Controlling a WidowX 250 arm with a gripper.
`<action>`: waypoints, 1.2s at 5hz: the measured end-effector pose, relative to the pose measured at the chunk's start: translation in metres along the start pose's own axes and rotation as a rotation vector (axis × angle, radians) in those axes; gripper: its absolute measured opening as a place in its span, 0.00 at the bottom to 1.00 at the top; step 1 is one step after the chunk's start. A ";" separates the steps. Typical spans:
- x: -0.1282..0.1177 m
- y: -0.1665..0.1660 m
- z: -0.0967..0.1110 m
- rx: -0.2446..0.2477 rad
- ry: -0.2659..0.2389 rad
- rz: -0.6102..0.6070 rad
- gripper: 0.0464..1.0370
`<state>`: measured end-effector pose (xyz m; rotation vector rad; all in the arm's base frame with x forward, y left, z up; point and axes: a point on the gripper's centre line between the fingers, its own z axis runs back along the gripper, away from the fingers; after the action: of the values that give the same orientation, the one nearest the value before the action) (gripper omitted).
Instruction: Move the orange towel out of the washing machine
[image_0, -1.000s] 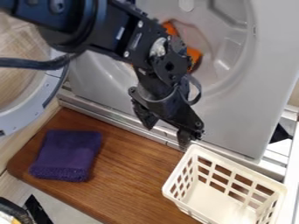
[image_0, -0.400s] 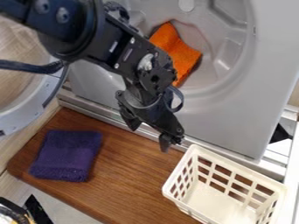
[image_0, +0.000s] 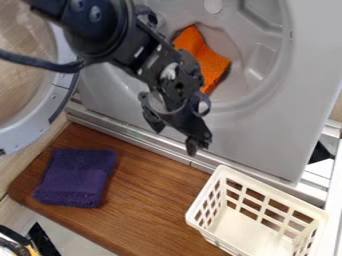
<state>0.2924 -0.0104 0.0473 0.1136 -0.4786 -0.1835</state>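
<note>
The gripper (image_0: 175, 134) hangs open over the lower front of the washing machine (image_0: 250, 135), above its bottom edge, with nothing between its fingers. Inside the machine's round opening lies the orange towel (image_0: 208, 62), up and to the right of the gripper. The arm's wrist covers part of the towel's left side.
A folded purple towel (image_0: 77, 177) lies on the left of the brown wooden board (image_0: 153, 210). A white plastic basket (image_0: 257, 185) stands at the lower right. The round door (image_0: 33, 120) stands swung out at the left.
The gripper has moved left and then slightly up, uncovering more of the orange towel. The towels and basket have stayed where they were.
</note>
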 end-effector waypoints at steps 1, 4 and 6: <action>0.014 0.011 -0.005 -0.011 -0.069 0.021 0.96; 0.049 0.022 -0.019 -0.007 -0.223 0.047 0.96; 0.064 0.037 -0.029 0.024 -0.250 0.031 0.96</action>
<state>0.3675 0.0148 0.0565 0.1067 -0.7318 -0.1626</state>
